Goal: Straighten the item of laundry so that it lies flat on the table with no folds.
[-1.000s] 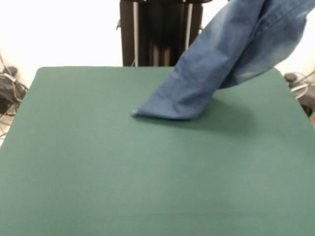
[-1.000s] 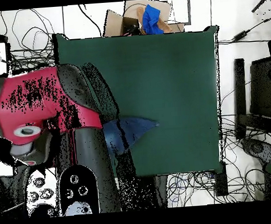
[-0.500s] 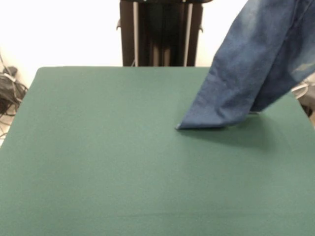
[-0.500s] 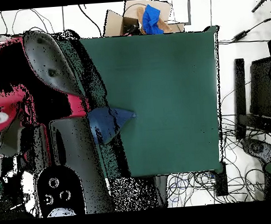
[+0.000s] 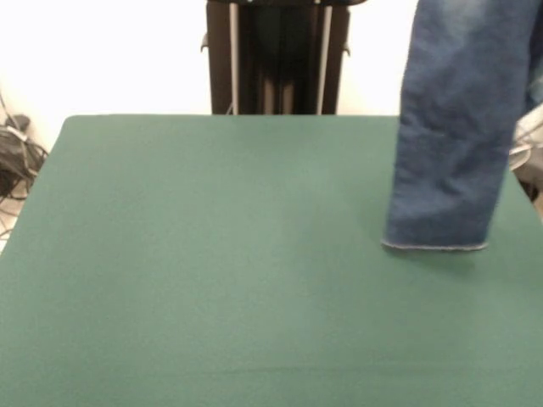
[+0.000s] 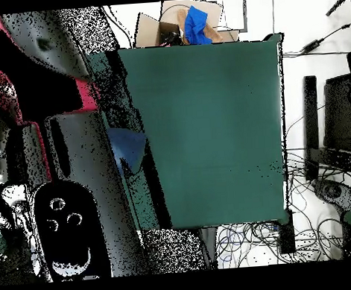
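The jeans (image 5: 454, 127) are hanging straight down from above the front view's top edge, one leg dangling with its hem just touching or barely clear of the green desk (image 5: 212, 271) near its edge. The gripper itself is above the denim, clenched on the cloth. Overhead, the red and black arm (image 6: 49, 107) is covering that side, with blue cloth showing beside it.
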`<action>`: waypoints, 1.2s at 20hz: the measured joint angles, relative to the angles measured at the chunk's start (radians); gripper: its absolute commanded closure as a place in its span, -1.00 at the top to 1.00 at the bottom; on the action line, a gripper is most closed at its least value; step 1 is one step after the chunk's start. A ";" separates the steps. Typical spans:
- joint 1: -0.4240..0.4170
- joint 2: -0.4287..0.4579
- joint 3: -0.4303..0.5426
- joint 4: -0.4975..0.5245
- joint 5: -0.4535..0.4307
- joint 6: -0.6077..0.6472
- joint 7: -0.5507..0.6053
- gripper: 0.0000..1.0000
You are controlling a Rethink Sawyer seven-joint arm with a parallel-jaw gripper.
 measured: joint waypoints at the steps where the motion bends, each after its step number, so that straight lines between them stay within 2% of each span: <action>1: 0.001 0.014 0.000 -0.030 0.002 0.020 0.009 -1.00; 5: 0.008 0.091 0.003 -0.187 0.006 0.120 0.061 -1.00; 6: 0.013 0.130 0.004 -0.266 0.006 0.170 0.087 -1.00; 10: 0.024 0.178 0.004 -0.359 0.007 0.222 0.119 -1.00; 13: 0.038 0.240 0.005 -0.478 0.005 0.248 0.136 -1.00; 18: 0.046 0.293 0.019 -0.566 0.005 0.248 0.136 -1.00; 24: 0.052 0.326 0.065 -0.617 0.002 0.249 0.143 -1.00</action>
